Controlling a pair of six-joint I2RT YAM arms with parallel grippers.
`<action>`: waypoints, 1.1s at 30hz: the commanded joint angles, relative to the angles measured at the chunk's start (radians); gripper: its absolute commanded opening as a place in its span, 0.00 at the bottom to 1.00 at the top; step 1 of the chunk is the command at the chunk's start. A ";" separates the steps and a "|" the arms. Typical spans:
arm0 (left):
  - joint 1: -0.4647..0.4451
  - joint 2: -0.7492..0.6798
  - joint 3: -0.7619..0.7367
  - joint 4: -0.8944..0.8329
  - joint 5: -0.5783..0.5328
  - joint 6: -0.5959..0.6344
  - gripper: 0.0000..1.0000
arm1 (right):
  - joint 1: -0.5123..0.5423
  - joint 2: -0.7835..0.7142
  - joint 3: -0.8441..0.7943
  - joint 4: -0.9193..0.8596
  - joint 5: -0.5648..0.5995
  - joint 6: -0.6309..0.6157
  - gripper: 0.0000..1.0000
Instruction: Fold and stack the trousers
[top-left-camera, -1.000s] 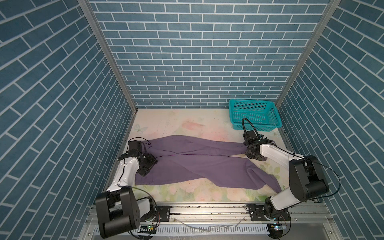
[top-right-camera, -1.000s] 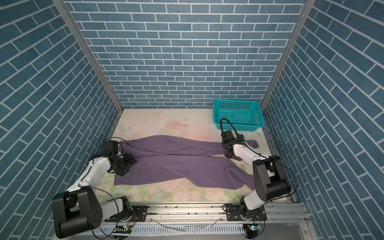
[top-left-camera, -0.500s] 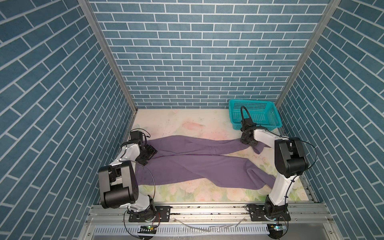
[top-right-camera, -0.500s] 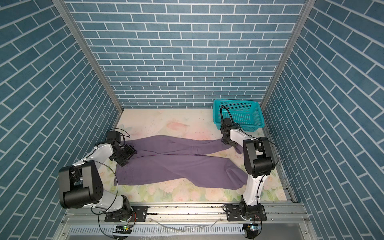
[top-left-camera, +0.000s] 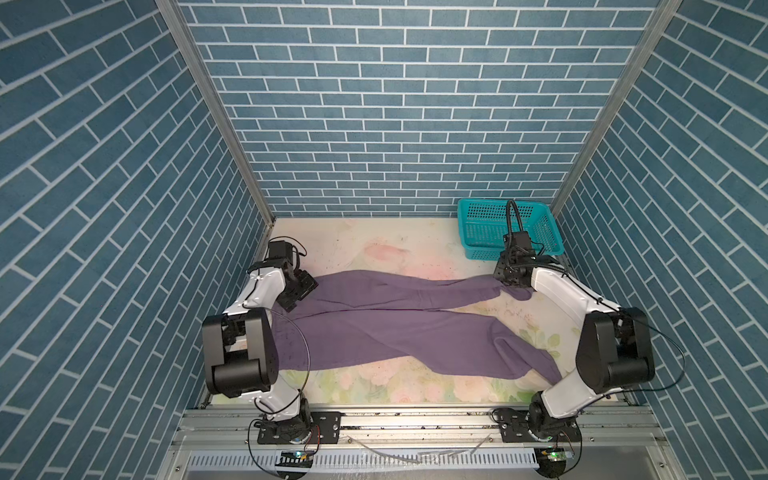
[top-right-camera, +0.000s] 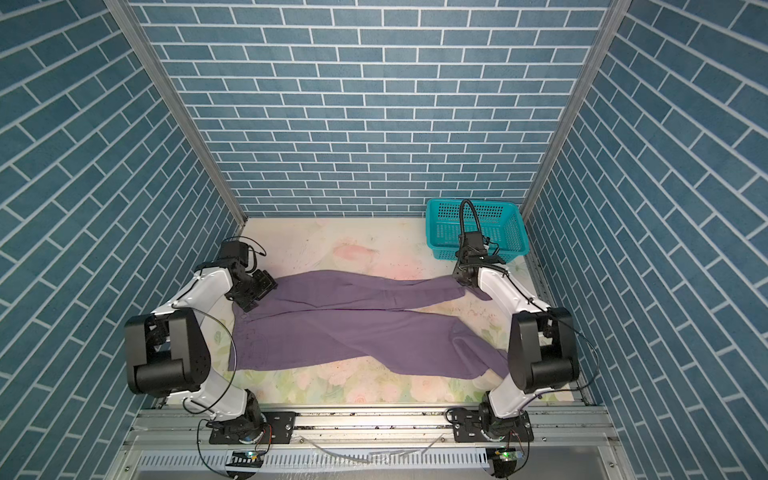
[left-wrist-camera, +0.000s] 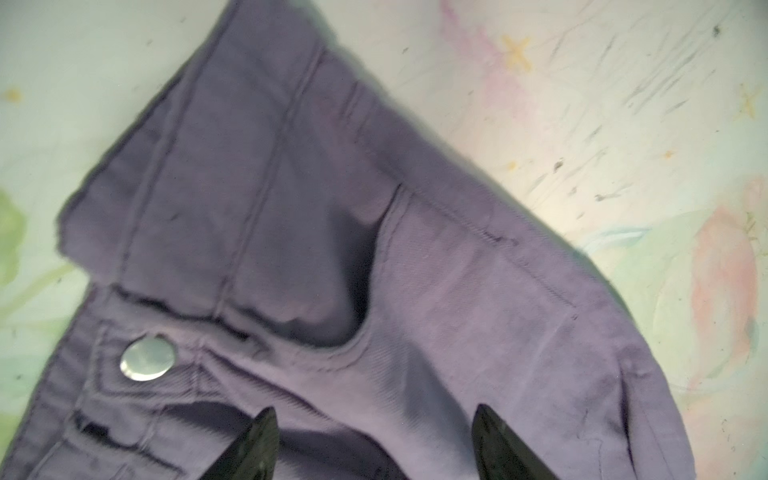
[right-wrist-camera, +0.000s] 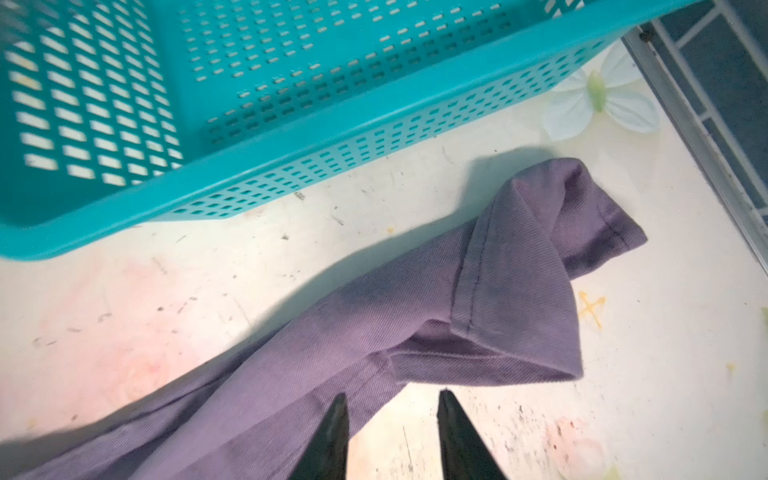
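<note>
Far leg (top-left-camera: 457, 286) just got stretched toward the basket (top-left-camera: 478, 251); trousers (top-left-camera: 395, 332) lie spread on the table (top-left-camera: 374, 249), leg ends still twisted and folded over. Jaws: left gripper (left-wrist-camera: 374, 411) has opened wide over the waistband (left-wrist-camera: 187, 166), right gripper (right-wrist-camera: 392, 395) narrow and empty. Fold can start.

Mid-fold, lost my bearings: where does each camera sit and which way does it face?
Top views: high at the front, looking down toward the back wall at trousers, basket and table; left arm and right arm show whole.
Left wrist: looking past the open left gripper down at the trousers' button; two fingertips show.
Right wrist: looking past the right gripper at a leg cuff and the basket; two fingertips show.
Shared: right wrist and top views both see the basket.
</note>
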 joint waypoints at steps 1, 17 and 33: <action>-0.061 0.088 0.089 -0.048 -0.034 -0.008 0.77 | 0.009 0.013 -0.062 0.011 -0.130 -0.072 0.43; -0.095 0.322 0.230 -0.096 -0.113 0.002 0.85 | 0.123 0.347 0.140 0.141 -0.232 -0.049 0.52; -0.093 0.495 0.450 -0.179 -0.176 0.063 0.00 | 0.065 0.372 0.216 0.152 -0.075 -0.074 0.00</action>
